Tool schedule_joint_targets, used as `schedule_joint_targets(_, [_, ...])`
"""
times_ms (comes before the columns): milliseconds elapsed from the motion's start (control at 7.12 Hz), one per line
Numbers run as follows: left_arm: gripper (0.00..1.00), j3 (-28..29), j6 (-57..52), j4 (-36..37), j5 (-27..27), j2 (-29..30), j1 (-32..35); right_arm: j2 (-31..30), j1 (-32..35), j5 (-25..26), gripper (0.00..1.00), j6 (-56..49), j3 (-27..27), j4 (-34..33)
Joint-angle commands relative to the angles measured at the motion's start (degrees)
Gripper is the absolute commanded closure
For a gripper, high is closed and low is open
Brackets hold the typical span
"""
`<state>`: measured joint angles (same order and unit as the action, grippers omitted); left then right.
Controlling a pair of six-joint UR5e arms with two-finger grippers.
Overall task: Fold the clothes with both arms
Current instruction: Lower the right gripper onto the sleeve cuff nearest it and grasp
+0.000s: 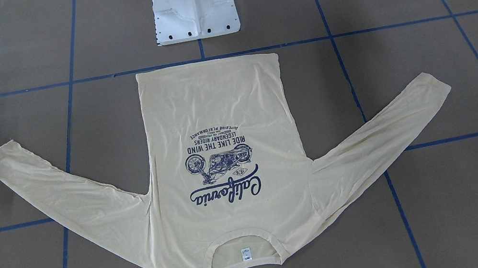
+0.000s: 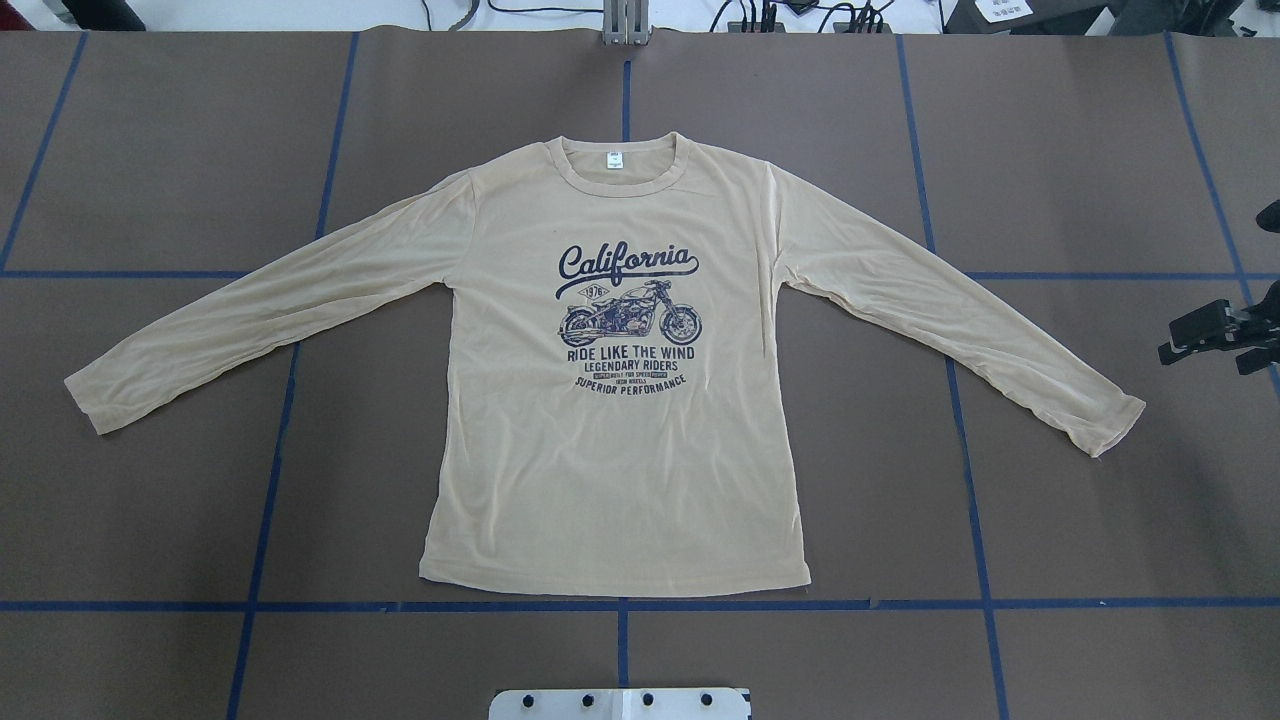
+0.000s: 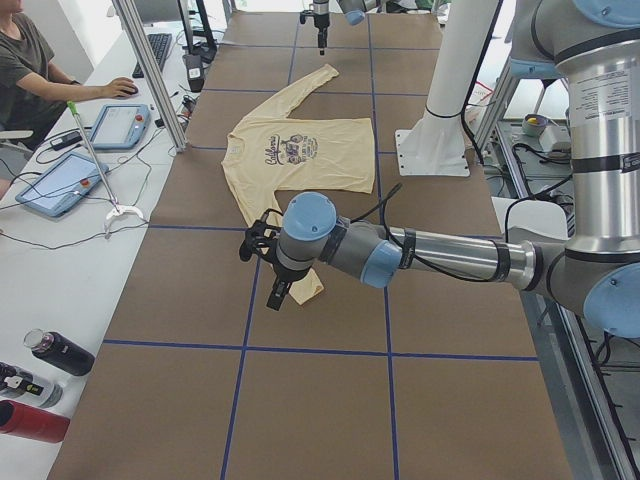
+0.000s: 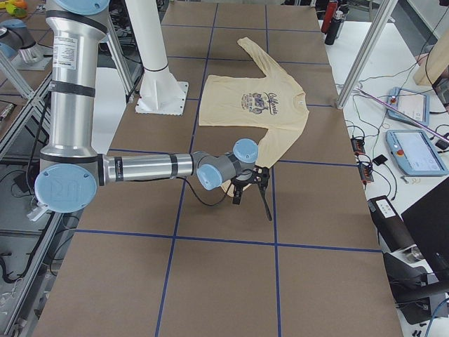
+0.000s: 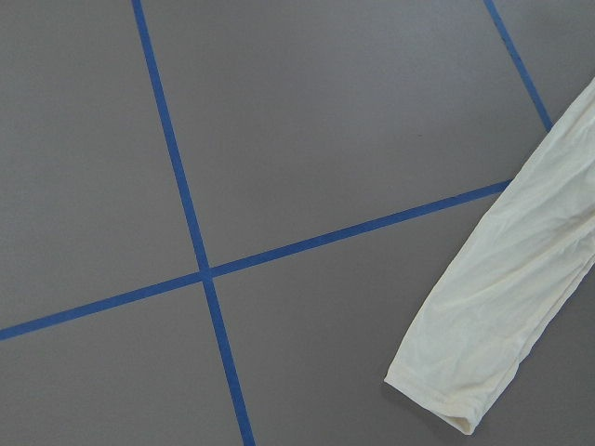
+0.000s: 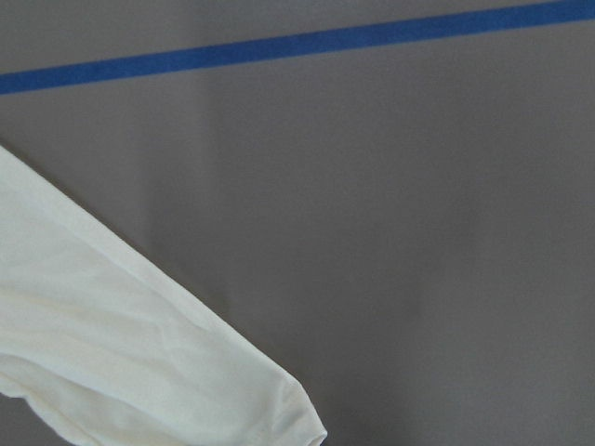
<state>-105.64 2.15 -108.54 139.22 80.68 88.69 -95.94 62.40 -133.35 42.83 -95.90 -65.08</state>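
**Shirt flat, nothing gripped: the risk lies in the first pinch**

The shirt [image 2: 620, 470] is spread print-up in the middle of the desk [image 2: 150, 500]. Its sleeves are angled out to both sides and its hem [image 2: 615, 590] lies just beside a tape line. No fold has been made yet.

The right fingers [image 2: 1215, 330] are seen just beyond the right cuff [image 2: 1110, 425]. They appear spread, with nothing between them. The left fingers [image 3: 275, 285] are shown only in the left side view, near the left cuff [image 2: 85, 390], and they are spread. Both wrist views show a cuff lying free on the desk.

Several faults can be expected from here:

- **Single layer taken:** The cloth looks thin, so only the top layer of a cuff could be caught by a shallow pinch. The sleeve would then open rather than lift.
- **Missed pinch:** If the descent is stopped too high, the cuff could be missed altogether.
- **Skewed body:** If one sleeve is raised or carried inward sooner than the other, the body could be dragged off square.
- **Creases locked in:** Wrinkles are visible at both armpits and would probably be pressed into any fold laid over them.
- **Bunching:** Cloth that is dragged rather than lifted is likely to bunch up on the desk.
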Motion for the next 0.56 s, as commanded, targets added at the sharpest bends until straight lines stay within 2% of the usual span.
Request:
schedule_joint_targets(0, [0.00,0.0,0.0,0.0,0.0,0.0,0.0,1.3,-1.7,0.4,0.04,3.3,2.6,0.4])
schedule_joint_targets(421, [0.00,-0.1,0.0,-0.1,0.0,0.0,0.0,2.2,-4.0,0.8,0.04,5.2,3.3,0.7])
